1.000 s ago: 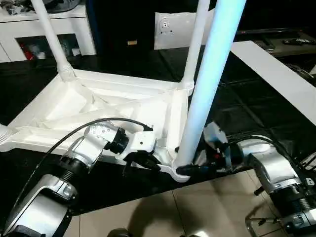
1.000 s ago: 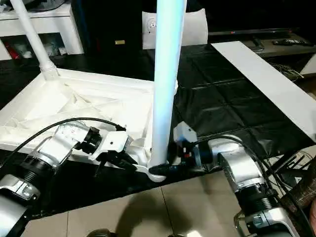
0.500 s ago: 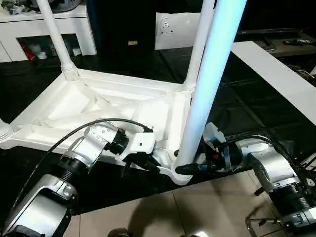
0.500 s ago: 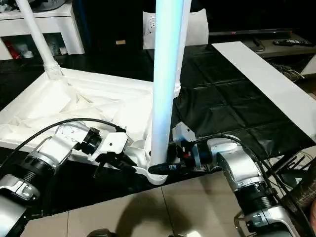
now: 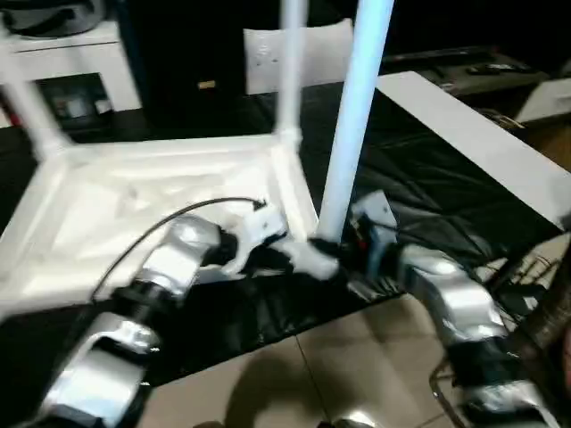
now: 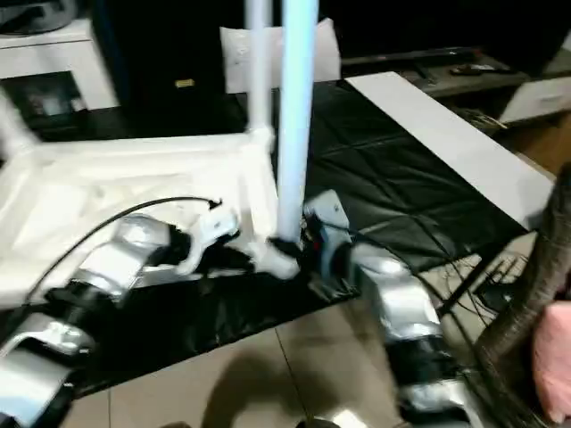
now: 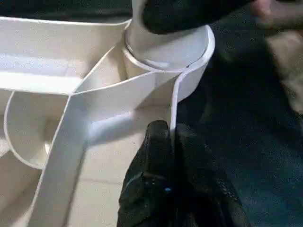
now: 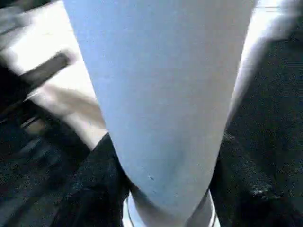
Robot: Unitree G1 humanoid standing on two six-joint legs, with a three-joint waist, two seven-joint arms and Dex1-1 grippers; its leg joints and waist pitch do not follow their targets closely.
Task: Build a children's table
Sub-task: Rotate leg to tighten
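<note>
Tabletop [image 5: 134, 192] lies upside down on the black mat [image 5: 419, 169], left gripper [image 7: 171, 142] pinching its rim, right gripper [image 8: 161, 189] clasping the near leg [image 5: 352, 125], whose top is cut off.

Silver, ribbed forearms on both sides, dark rings at the joints. A black cable arcs over the left forearm [image 5: 169, 267] into a white wrist housing behind the left gripper [image 7: 171, 142]; its fingers [image 7: 154, 156] are matte black.
</note>
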